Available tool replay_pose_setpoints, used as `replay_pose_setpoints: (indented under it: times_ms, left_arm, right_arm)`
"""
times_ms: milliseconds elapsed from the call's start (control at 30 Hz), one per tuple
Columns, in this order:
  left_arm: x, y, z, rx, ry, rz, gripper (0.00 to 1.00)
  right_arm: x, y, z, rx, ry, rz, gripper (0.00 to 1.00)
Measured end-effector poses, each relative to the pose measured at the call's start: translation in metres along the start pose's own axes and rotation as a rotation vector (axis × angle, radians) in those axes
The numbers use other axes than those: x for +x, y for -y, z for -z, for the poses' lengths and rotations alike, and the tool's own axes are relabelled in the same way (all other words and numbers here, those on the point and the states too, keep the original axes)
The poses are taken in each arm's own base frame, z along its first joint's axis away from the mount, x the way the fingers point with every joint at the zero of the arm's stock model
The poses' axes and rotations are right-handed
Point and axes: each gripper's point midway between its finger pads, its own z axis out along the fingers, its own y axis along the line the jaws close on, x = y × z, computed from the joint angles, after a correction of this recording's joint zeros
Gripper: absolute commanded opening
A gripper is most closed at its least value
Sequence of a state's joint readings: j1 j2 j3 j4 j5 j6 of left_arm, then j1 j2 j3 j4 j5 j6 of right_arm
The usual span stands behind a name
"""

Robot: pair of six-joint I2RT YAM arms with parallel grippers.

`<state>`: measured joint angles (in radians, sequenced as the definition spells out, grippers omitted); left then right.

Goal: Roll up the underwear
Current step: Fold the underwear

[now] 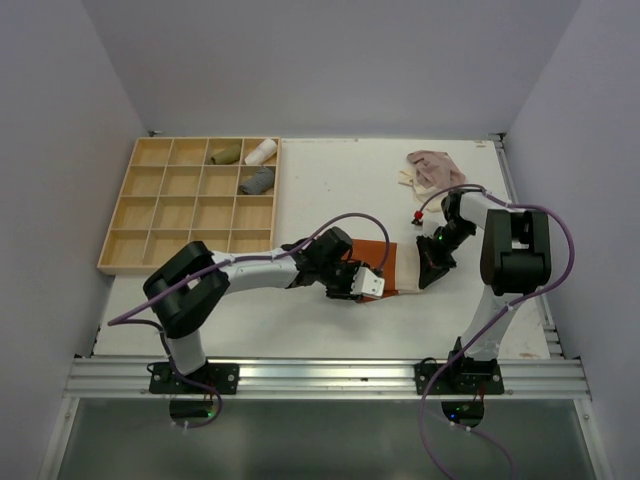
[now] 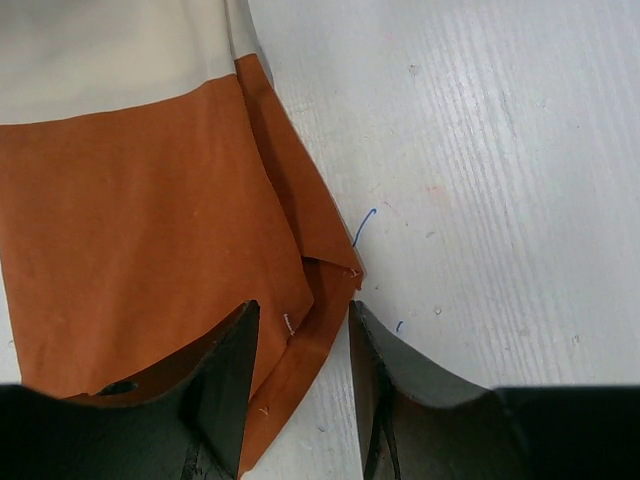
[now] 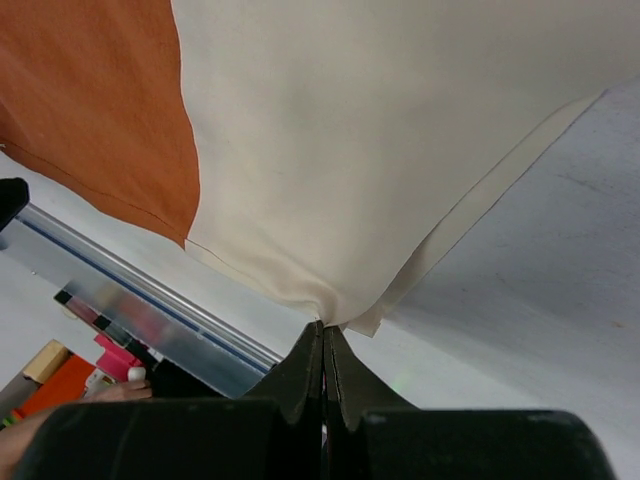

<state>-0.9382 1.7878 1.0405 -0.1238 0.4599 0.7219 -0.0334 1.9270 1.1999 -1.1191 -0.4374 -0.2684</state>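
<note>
The rust-orange underwear lies flat mid-table, with a cream waistband at its right end. My left gripper is open, low over its near edge; in the left wrist view the gripper straddles a folded orange corner. My right gripper is shut on the near corner of the cream band, as the right wrist view shows. The pale beige-pink underwear lies crumpled at the back right, away from both grippers.
A wooden compartment tray stands at the back left and holds an olive roll, a white roll and a grey roll. A small red object lies behind the right gripper. An aluminium rail runs along the near edge.
</note>
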Motion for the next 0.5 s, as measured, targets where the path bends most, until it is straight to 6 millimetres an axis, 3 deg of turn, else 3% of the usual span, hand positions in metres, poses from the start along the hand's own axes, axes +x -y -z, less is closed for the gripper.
replay_pose_setpoints:
  times_ms: [233, 367, 500]
  left_arm:
    - [0.011, -0.003, -0.005, -0.01, -0.042, -0.007, 0.41]
    - [0.016, -0.005, -0.01, -0.013, -0.061, -0.012, 0.3]
    - [0.017, -0.006, -0.01, -0.016, -0.065, -0.015, 0.32]
  right_arm:
    - [0.0, 0.0, 0.0, -0.004, 0.0, 0.0, 0.0]
    - [0.0, 0.0, -0.001, -0.005, -0.003, -0.002, 0.0]
    - [0.0, -0.001, -0.001, -0.006, -0.004, -0.002, 0.0]
